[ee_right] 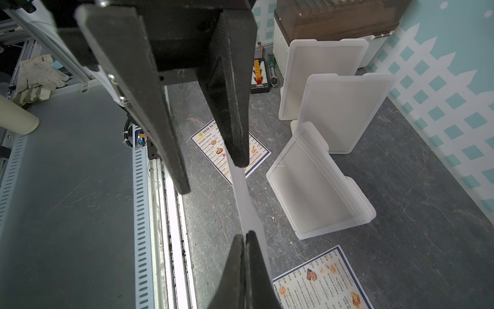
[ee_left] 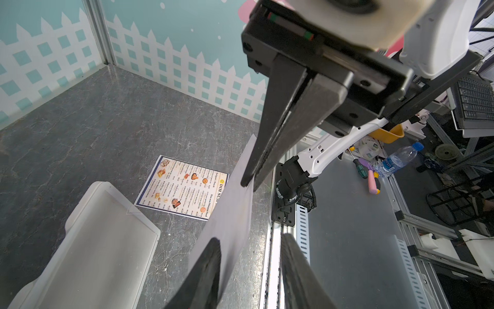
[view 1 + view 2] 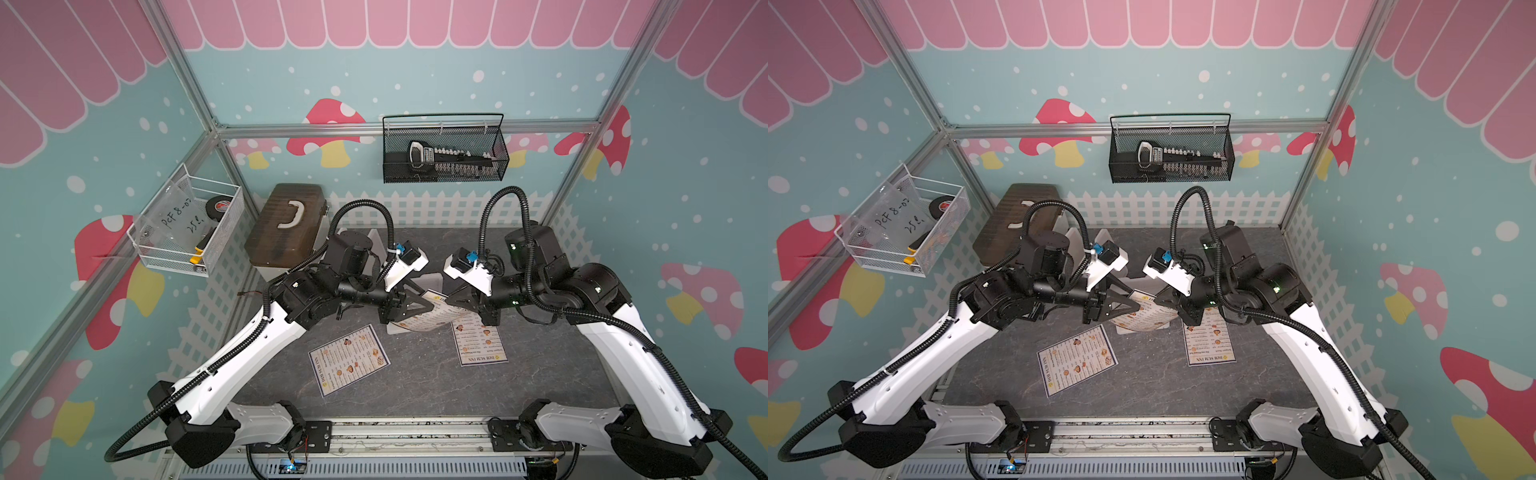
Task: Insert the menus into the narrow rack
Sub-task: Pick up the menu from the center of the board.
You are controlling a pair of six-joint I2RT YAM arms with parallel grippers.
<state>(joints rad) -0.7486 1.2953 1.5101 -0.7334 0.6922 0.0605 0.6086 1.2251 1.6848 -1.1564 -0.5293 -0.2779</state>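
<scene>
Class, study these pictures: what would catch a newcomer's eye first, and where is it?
Over mid-table the right hand pinches a raised menu while the open left hand straddles its other end. Below, one flat menu lies on the left of the grey table, another flat menu on the right.

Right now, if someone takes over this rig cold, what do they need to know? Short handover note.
Right gripper: shut on one edge of the held menu, keeping it off the table.
Left gripper: open, one finger on each side of the same sheet, not clamped.
Other menus: the left menu and the right menu lie flat on the table, the right one below the right gripper.
Racks: the nearest rack, middle rack and far rack show no menu inside.
Done: one menu lifted.
Left: get a second grip if needed, then insert all three menus.
</scene>
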